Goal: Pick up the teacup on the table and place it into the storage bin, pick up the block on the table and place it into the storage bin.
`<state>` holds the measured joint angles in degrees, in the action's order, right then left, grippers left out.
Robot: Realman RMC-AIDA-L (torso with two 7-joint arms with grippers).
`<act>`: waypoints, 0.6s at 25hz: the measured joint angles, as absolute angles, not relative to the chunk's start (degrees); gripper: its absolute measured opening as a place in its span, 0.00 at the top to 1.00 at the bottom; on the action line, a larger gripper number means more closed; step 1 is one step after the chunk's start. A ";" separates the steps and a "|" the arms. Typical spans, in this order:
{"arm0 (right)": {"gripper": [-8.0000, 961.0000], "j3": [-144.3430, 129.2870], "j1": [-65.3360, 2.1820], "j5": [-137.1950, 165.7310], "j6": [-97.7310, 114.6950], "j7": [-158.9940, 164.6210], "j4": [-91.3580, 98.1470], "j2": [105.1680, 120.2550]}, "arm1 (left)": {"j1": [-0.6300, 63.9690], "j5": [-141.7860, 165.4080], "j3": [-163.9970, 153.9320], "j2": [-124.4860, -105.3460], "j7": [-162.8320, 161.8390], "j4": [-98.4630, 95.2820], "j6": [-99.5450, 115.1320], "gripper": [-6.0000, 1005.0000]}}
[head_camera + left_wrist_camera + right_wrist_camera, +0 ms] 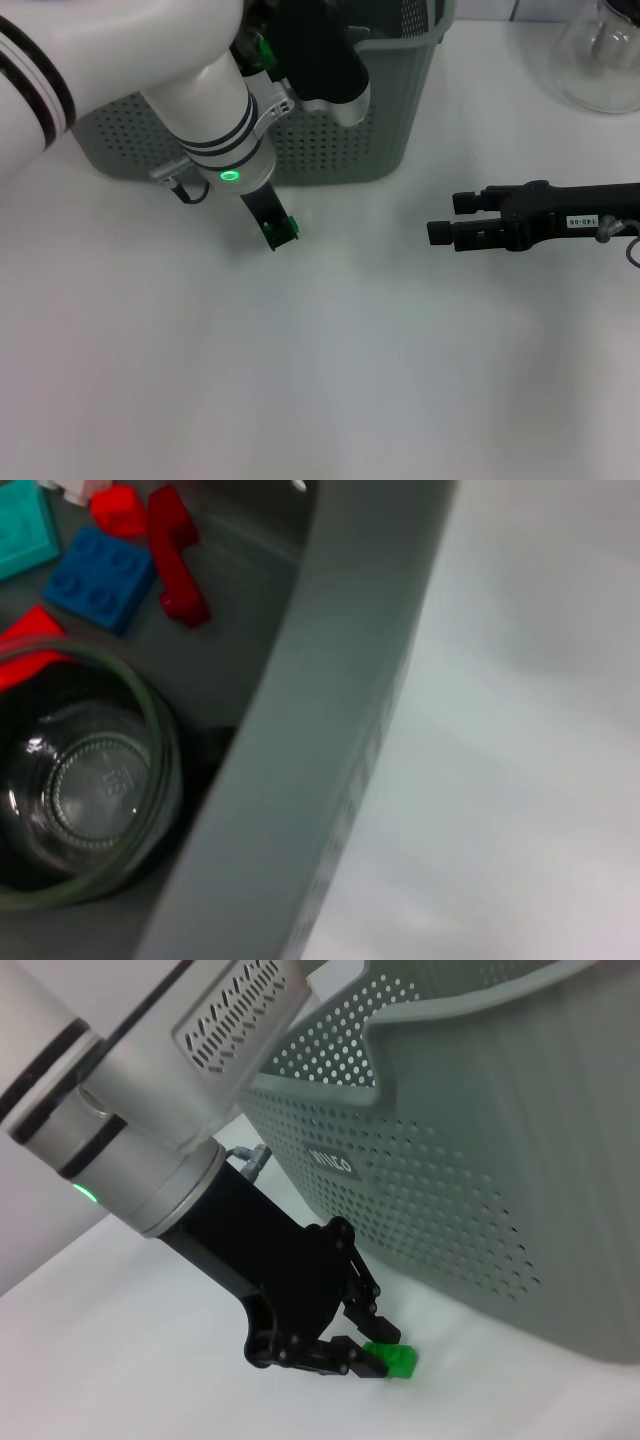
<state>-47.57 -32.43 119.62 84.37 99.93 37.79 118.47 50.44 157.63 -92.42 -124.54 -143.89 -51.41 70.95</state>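
Head camera looks steeply down over the bench (330, 380). Left wrist camera peers close over the storage bin (330, 710) rim; right wrist camera sits low, sharing its perforated wall.

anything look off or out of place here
Nothing stands out. The teacup sits in the storage bin among loose blocks. The left gripper holds a green block low before the bin. The right gripper waits aside.
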 joint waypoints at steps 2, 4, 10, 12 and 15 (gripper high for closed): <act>0.11 -47.55 -32.39 119.61 84.37 99.93 37.79 118.47 | 49.66 157.67 -92.14 -124.45 -144.28 -53.39 72.76 0.81; 0.11 -47.54 -32.28 119.61 84.37 99.93 37.79 118.41 | 49.03 157.75 -91.89 -124.40 -144.55 -54.78 73.99 0.81; 0.11 -47.44 -32.02 119.61 84.37 99.93 37.92 118.00 | 37.60 153.39 -83.77 -124.50 -144.00 -76.29 86.56 0.81; 0.11 -47.44 -31.96 119.61 84.38 99.93 38.02 117.95 | 34.96 147.14 -79.32 -124.47 -141.96 -81.19 90.90 0.81; 0.11 -47.44 -31.89 119.61 84.38 99.93 38.07 117.62 | 34.04 133.47 -67.34 -124.22 -136.56 -83.51 98.52 0.81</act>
